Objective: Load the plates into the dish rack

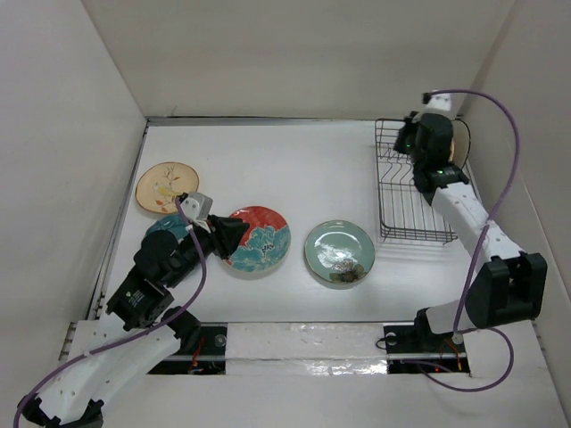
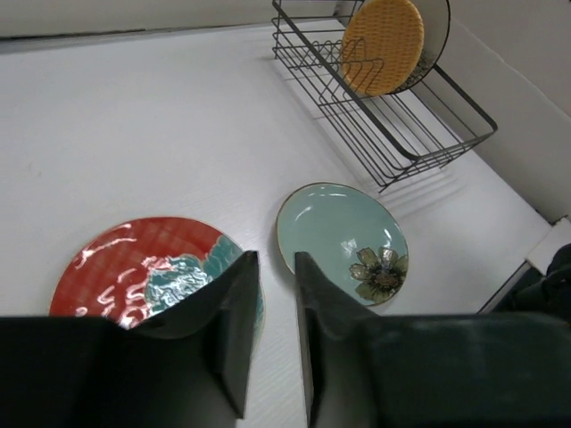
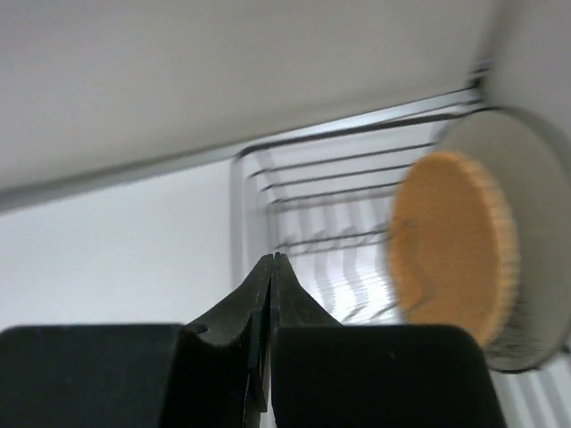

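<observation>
The black wire dish rack [image 1: 406, 209] stands at the far right. An orange plate [image 2: 384, 45] and a white plate with a dark rim [image 2: 439, 36] stand upright in its far end, also in the right wrist view as orange [image 3: 451, 241] and white [image 3: 535, 214]. Flat on the table lie a tan floral plate [image 1: 166, 186], a teal blue plate [image 1: 165, 225] half under my left arm, a red plate with teal flowers [image 1: 259, 239] and a pale green plate [image 1: 340, 251]. My left gripper [image 2: 275, 260] is open and empty over the red plate. My right gripper [image 3: 272, 259] is shut and empty above the rack.
White walls close in the table at the left, back and right. The rack's near slots [image 2: 419, 134] hold nothing. The right arm [image 1: 468, 214] runs along the rack's right side. A white strip [image 1: 303, 343] edges the near side.
</observation>
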